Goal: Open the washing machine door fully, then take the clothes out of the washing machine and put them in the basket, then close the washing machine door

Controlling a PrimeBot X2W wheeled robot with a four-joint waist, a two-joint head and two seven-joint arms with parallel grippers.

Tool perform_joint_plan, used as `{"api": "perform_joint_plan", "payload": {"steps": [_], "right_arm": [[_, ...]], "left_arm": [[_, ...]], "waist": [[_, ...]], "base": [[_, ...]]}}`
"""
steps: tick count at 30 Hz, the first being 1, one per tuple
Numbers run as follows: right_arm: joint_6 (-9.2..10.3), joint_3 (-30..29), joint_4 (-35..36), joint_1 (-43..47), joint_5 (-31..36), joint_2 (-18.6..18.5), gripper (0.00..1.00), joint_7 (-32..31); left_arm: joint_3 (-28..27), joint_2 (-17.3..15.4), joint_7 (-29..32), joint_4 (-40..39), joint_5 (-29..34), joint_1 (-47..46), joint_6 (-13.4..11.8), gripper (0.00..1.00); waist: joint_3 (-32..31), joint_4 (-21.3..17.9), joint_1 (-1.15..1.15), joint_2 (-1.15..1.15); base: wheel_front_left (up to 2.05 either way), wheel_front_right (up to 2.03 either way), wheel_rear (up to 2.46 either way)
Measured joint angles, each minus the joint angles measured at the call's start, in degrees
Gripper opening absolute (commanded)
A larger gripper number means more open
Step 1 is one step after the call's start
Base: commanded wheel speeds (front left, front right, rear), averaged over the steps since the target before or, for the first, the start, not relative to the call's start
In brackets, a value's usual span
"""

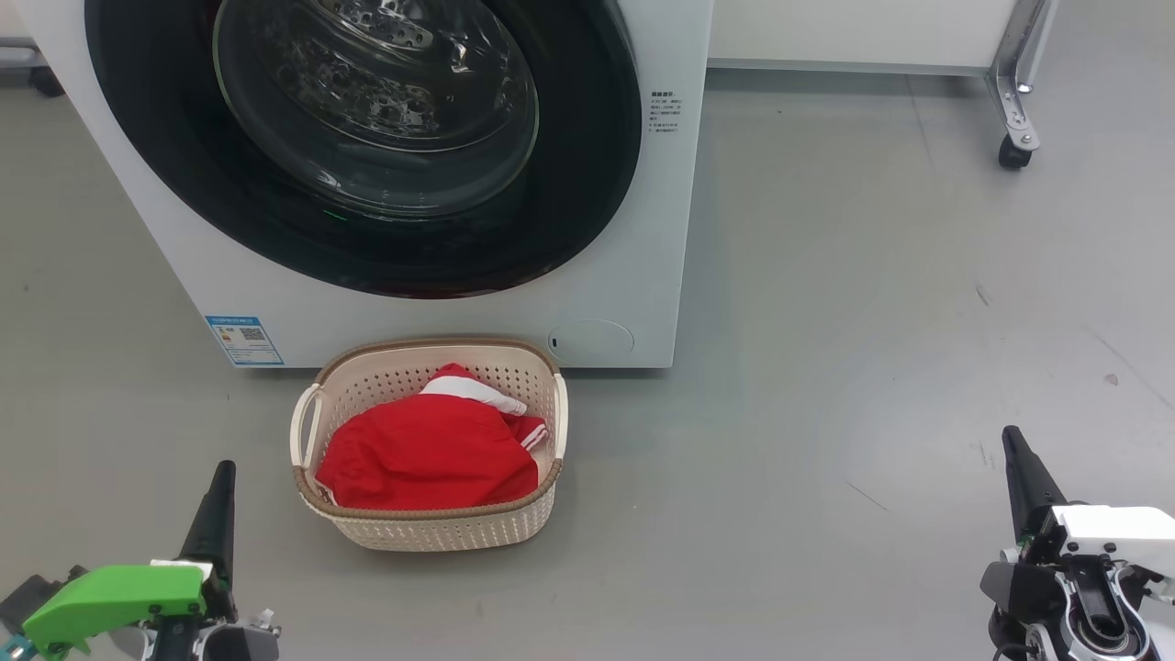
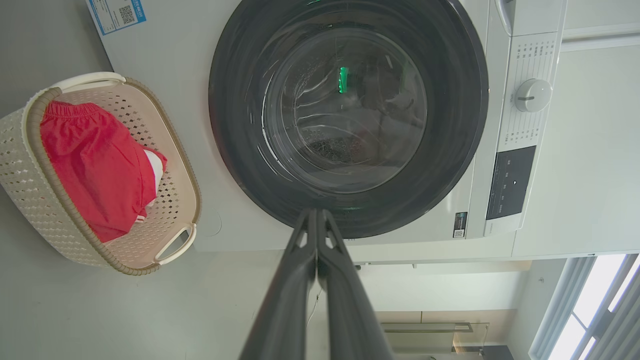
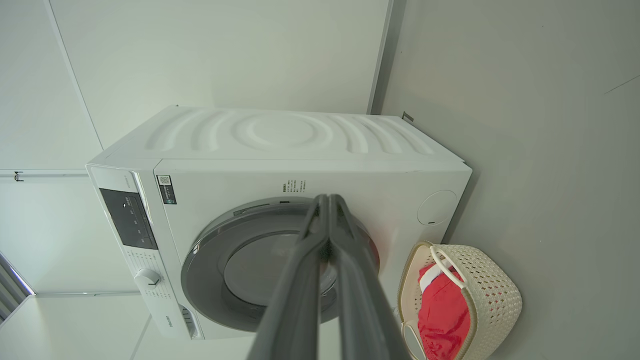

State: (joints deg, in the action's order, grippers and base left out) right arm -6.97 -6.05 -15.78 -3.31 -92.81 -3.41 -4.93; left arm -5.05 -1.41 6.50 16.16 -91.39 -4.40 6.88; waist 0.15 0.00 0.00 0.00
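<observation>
Both grippers are held well above the grey floor (image 1: 826, 367), well apart from each other and touching nothing. The left gripper (image 1: 218, 491) is sitting at the lower left of the head view under its green housing, and the right gripper (image 1: 1019, 464) is sitting at the lower right under its white one. In the left wrist view, the left gripper (image 2: 316, 214) is pressing its two dark fingers together along their length, with nothing between them. In the right wrist view, the right gripper (image 3: 330, 199) is doing the same, jaws closed and empty.

The washing machine (image 1: 441, 317) is standing ahead of the robot. The washing machine door (image 1: 367, 110) is lying flush against its front, the glossy black ring framing the bulging glass, and the drum's holes are showing through that glass. A blue label sticker (image 1: 245, 340) is sitting at the machine's lower left corner and a round cover (image 1: 592, 340) at its lower right. The left wrist view is also showing the dial (image 2: 532, 95) and the dark control panel (image 2: 510, 182).

The basket (image 1: 441, 531) is resting on the floor just in front of the machine, below the door. The red garment (image 1: 431, 454) is lying inside it, bunched up with its white trim turned toward the machine, covering most of the bottom. A caster (image 1: 1014, 151) is standing on the floor at the far right.
</observation>
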Motion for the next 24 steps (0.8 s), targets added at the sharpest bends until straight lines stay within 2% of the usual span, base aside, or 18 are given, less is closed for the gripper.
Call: {"api": "perform_joint_plan", "payload": {"steps": [24], "right_arm": [[0.00,-0.10,0.00,-0.02,0.00,0.02,0.00,-0.05]], "left_arm": [[0.01,0.00,-0.01,-0.13,0.00,0.00,0.00,0.00]], "waist": [[0.01,0.00,0.00,0.00]], "base": [[0.00,0.00,0.00]]}}
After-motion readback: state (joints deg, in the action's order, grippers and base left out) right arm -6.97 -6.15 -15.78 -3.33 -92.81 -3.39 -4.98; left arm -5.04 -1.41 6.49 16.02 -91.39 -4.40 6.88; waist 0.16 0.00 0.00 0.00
